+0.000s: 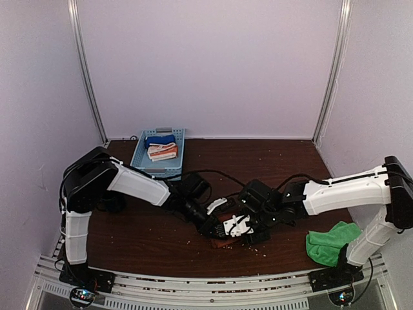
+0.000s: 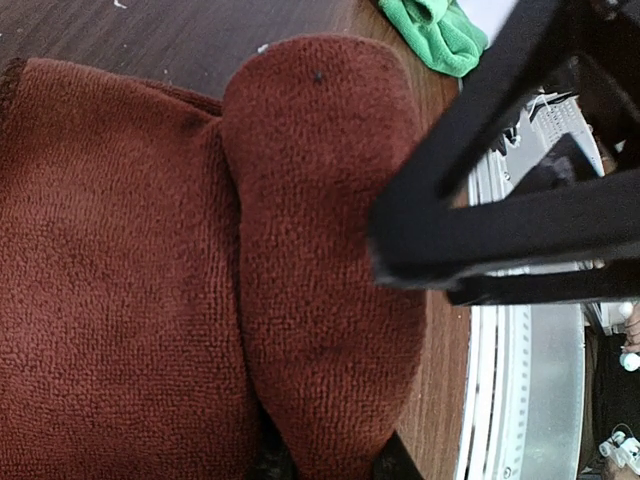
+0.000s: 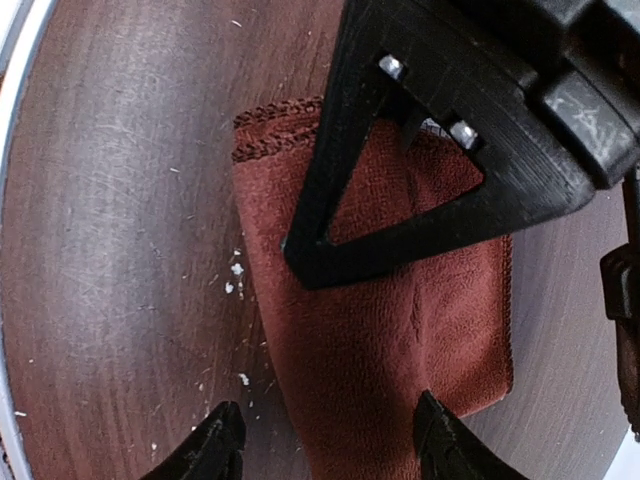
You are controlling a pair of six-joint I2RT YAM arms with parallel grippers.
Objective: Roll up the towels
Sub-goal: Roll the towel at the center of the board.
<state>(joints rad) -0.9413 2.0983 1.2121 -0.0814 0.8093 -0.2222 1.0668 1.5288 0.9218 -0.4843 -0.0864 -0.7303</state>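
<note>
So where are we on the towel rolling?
Nothing finished yet. In hand: rust towel, one edge curled into a partial roll; left gripper pinches that roll, right gripper open astride it. Left: finish it, then the green towel, crumpled at front right.

A light-blue basket (image 1: 155,169) at the table's (image 1: 148,239) back-left holds a blue cloth (image 1: 159,140) and a striped white-and-orange cloth (image 1: 162,152).

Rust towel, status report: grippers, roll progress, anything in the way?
Left gripper shut on the rust towel's rolled fold. Right gripper open, straddling its edge. Roll partly done. Green towel crumpled near right, not in the way.
</note>
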